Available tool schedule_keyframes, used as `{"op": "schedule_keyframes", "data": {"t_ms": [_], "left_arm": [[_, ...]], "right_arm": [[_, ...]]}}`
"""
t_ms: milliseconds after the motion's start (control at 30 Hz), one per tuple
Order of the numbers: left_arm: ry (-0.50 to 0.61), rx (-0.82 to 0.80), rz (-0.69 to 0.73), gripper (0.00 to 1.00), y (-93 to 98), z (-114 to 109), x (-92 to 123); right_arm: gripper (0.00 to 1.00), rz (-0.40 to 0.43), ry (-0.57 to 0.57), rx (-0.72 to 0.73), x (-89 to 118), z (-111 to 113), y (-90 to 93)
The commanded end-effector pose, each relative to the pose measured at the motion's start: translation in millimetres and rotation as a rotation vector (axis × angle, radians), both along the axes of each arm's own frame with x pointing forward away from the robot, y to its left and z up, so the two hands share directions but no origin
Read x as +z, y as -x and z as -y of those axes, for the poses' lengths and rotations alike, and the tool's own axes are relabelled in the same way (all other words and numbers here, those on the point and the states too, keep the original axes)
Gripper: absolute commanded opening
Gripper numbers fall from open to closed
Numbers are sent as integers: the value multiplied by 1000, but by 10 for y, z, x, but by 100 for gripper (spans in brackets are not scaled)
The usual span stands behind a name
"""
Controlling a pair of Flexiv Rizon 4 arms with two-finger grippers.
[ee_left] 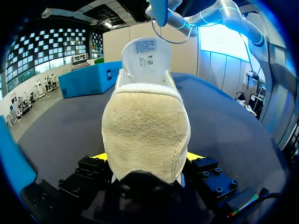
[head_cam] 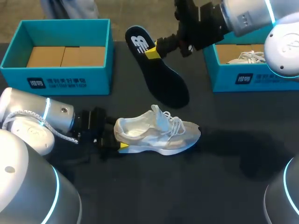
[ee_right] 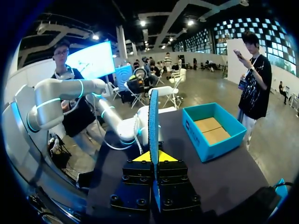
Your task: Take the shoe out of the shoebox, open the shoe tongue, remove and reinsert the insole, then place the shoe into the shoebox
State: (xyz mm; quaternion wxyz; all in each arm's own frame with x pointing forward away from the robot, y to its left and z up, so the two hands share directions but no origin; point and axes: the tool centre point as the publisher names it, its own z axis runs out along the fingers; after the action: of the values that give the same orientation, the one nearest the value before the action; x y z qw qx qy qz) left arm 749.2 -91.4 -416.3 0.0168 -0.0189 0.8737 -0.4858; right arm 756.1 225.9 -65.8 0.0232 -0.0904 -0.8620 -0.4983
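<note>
A white and grey sneaker (head_cam: 159, 133) stands upright on the black table, toe to the right. My left gripper (head_cam: 117, 138) is at its heel, one finger on each side, shut on it. In the left wrist view the fuzzy heel (ee_left: 145, 126) fills the space between the yellow fingertips (ee_left: 99, 157), and the tongue stands up beyond it. My right gripper (head_cam: 152, 51) holds the dark blue insole (head_cam: 163, 79) in the air behind the shoe, shut near its heel end. In the right wrist view the insole (ee_right: 153, 116) is edge-on, rising from the right gripper (ee_right: 153, 157).
A teal shoebox (head_cam: 70, 77) with a cardboard bottom stands at the back left, also in the right wrist view (ee_right: 219, 144). A second teal box (head_cam: 252, 80) at the back right holds another white shoe (head_cam: 247, 57).
</note>
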Motion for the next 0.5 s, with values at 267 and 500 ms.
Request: {"op": "schedule_keyframes", "data": {"t_ms": [267, 500], "left_arm": [[-3, -1, -1, 0, -7, 4, -15], [-3, -1, -1, 0, -7, 4, -15]], "right_arm": [[0, -333, -21, -79, 77, 20, -10], [0, -483, -182, -155, 241, 63, 75]]}}
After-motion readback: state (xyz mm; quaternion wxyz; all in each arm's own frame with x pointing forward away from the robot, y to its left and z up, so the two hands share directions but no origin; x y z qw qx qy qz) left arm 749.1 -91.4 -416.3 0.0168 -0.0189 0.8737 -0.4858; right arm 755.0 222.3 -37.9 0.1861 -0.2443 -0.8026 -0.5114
